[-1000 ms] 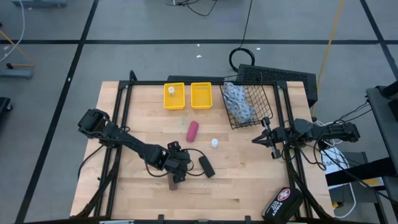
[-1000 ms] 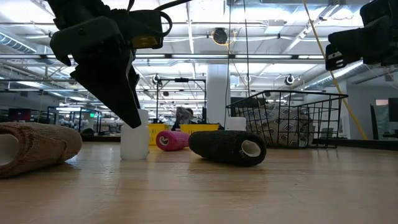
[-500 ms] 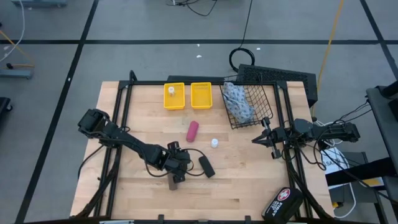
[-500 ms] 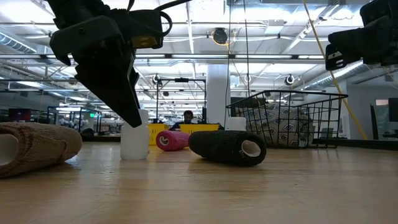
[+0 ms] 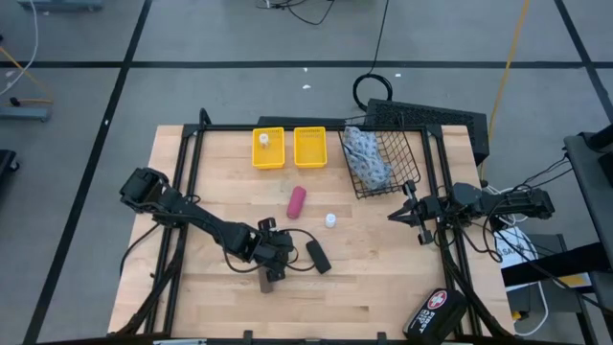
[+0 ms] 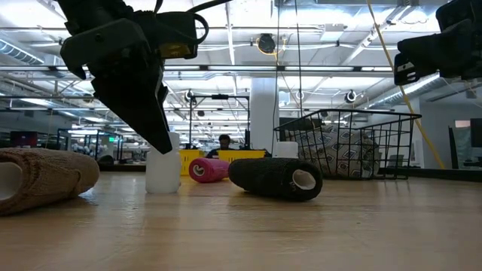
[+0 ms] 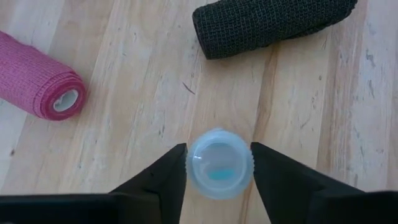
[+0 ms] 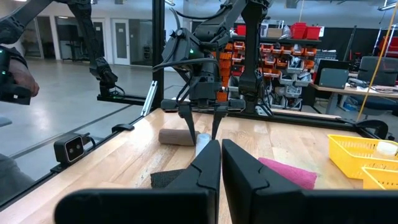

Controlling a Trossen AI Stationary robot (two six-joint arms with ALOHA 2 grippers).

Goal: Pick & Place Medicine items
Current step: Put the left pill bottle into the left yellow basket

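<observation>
My left gripper (image 5: pixel 275 264) points down at mid-table and is shut on a small white bottle (image 7: pixel 219 163), which also shows in the low view (image 6: pixel 162 175). Around it lie a black roll (image 5: pixel 318 256), a brown roll (image 5: pixel 265 281) and a magenta roll (image 5: pixel 297 201), each on its side. A second white bottle (image 5: pixel 330 220) stands on the table. Another white bottle (image 5: pixel 264 141) sits in the left yellow bin (image 5: pixel 268 158). The blue-white pouch (image 5: pixel 366 153) lies in the wire basket (image 5: pixel 397 163). My right gripper (image 5: pixel 407 213) hovers shut near the table's right edge. My left gripper pinches the white bottle's round top (image 7: pixel 194 165) between its two fingers (image 7: pixel 171 171), one on each opposite side. The fingers come from above, pointing down. The bottle stands upright with its base on the table (image 6: pixel 162 190).
A second yellow bin (image 5: pixel 309 147) stands beside the first at the far edge. A black case with a red-white cross (image 5: pixel 436 311) lies at the near right corner. A black frame runs round the table (image 5: pixel 192 192). Bare wood lies at the near side (image 5: pixel 364 297).
</observation>
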